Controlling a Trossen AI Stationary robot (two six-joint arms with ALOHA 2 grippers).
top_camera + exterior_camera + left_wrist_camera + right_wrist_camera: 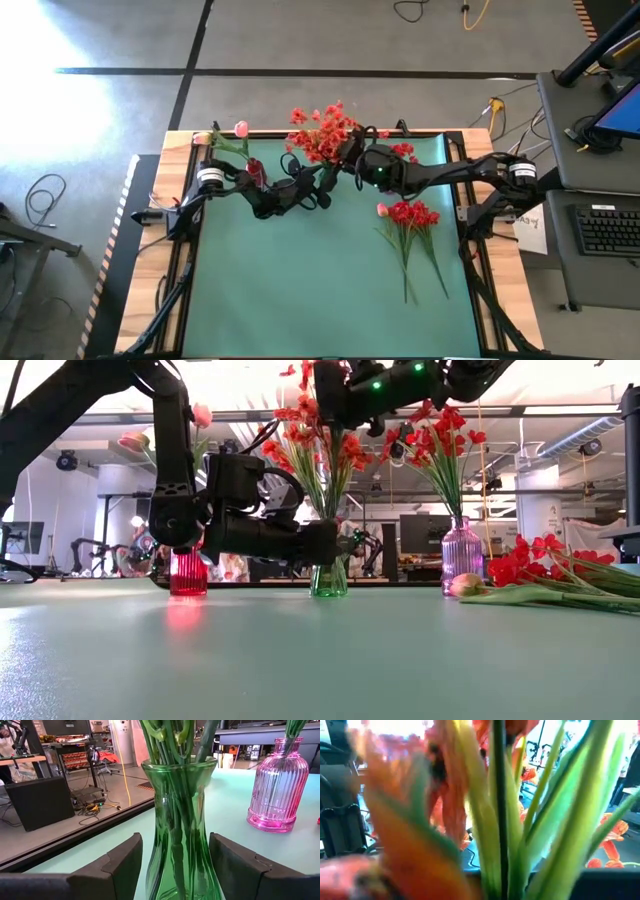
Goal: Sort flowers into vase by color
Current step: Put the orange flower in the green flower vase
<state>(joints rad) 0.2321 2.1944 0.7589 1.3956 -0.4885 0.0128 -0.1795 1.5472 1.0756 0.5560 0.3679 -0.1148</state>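
A green glass vase [181, 830] of orange-red flowers [322, 135] is clasped low down by the left gripper [175, 870], one dark finger seen on each side of the glass. The right gripper [352, 160] is held above it among the blossoms, its jaws closed on nothing. A pink ribbed vase [462, 556] with red flowers and a small red vase [188, 572] with pink tulips [241, 129] are stood nearby. Deep red flowers [412, 215] are laid on the green mat [300, 290].
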